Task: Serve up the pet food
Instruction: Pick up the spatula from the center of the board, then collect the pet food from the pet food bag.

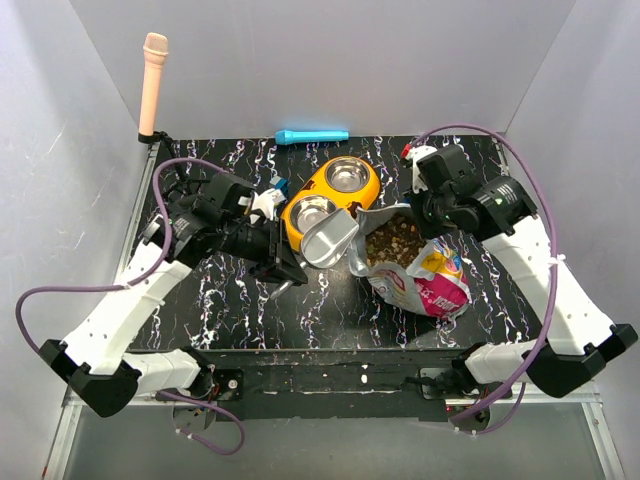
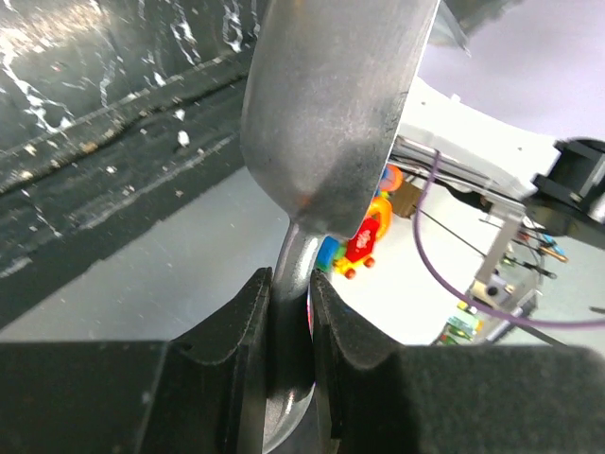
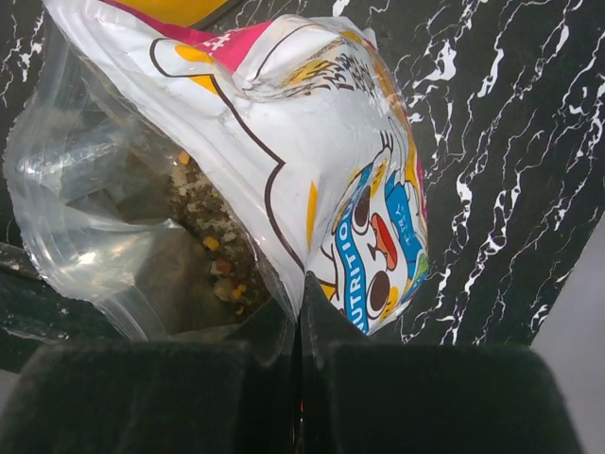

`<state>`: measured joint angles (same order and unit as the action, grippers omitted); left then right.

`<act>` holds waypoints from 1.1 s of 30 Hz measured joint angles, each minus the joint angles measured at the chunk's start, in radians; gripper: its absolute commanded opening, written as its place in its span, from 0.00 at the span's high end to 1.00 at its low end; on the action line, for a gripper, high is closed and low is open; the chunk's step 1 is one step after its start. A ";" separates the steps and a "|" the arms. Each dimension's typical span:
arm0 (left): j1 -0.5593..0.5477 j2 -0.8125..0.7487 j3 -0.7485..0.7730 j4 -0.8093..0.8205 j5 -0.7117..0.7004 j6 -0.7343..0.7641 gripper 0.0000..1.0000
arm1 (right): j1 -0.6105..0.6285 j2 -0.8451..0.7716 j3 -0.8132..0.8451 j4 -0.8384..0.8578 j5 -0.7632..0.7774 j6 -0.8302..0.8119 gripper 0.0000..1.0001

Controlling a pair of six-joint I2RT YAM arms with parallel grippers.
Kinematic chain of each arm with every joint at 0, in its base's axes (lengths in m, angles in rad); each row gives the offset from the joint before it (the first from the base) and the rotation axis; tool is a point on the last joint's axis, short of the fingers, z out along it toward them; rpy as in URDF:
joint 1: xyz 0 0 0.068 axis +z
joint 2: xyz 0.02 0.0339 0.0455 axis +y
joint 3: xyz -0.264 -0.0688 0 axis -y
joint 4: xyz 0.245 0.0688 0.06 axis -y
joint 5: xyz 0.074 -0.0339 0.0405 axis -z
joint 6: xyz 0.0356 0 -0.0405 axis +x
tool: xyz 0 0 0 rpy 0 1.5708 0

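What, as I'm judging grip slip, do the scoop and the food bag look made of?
The scoop looks like metal: brushed silver-grey, with dull reflections and fine scratches. The bag looks like thin glossy plastic or foil film, printed outside; its clear crinkled wall shows the pet food.

Left arm and right arm reach inward, jaws clamped.

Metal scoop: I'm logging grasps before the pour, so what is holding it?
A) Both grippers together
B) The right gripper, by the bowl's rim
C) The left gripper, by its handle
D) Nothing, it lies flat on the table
C: in the left wrist view the left gripper is closed on the handle of the scoop, while the right gripper pinches the edge of the bag.
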<state>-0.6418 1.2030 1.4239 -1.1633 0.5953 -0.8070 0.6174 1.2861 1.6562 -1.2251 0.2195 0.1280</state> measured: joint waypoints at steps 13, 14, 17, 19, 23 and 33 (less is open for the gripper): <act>-0.002 0.185 0.112 -0.120 0.123 -0.111 1.00 | 0.174 0.029 -0.014 0.028 -0.001 -0.061 0.99; -0.002 0.200 0.100 -0.123 0.123 -0.114 1.00 | 0.190 0.028 -0.020 0.032 -0.001 -0.064 0.99; -0.002 0.238 0.081 -0.145 0.123 -0.122 1.00 | 0.220 0.026 -0.032 0.048 -0.002 -0.069 0.99; -0.003 0.263 0.080 -0.148 0.127 -0.125 1.00 | 0.229 0.025 -0.033 0.053 -0.003 -0.074 0.99; -0.030 0.331 0.098 -0.150 0.130 -0.124 1.00 | 0.240 0.023 -0.034 0.053 -0.014 -0.082 0.99; -0.062 0.473 0.045 -0.007 0.212 -0.246 1.00 | 0.263 0.023 -0.034 0.052 -0.027 -0.095 0.99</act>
<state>-0.7040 1.6756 1.4685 -1.1706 0.8074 -1.0527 0.8806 1.3090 1.6226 -1.1728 0.1921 0.0334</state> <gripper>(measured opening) 0.174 0.022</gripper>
